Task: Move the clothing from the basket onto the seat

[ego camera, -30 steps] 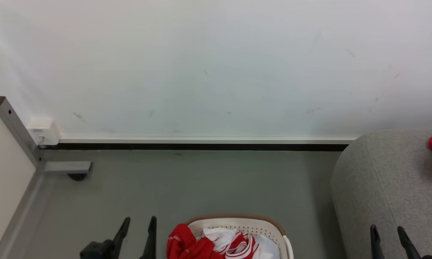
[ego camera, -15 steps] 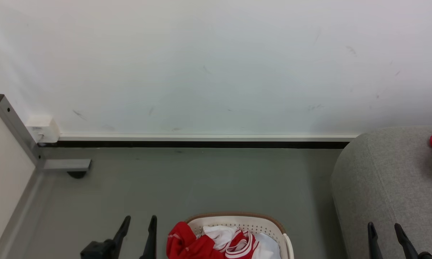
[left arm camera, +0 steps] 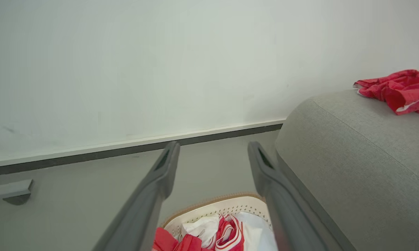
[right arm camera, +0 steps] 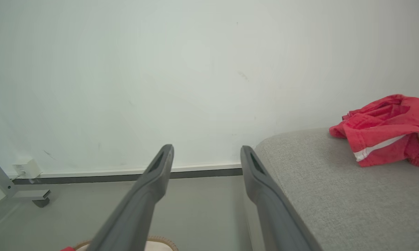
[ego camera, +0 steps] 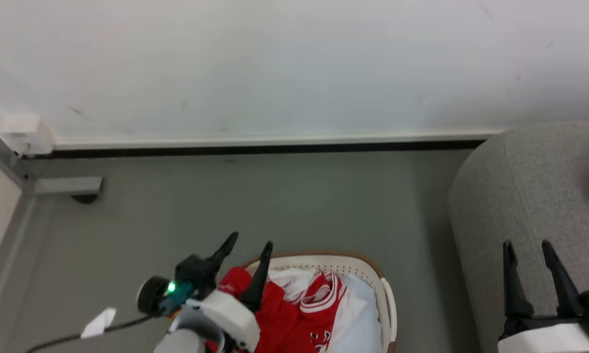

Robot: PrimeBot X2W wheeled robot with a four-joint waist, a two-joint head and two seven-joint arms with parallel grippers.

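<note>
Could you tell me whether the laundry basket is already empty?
No, red and white clothing lies heaped inside the basket in the head view.

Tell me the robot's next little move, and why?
Probably lower the open left gripper onto the red-and-white clothing in the oval cream plastic basket: it hovers empty above that pile, and one red garment already lies on the grey fabric seat.
</note>
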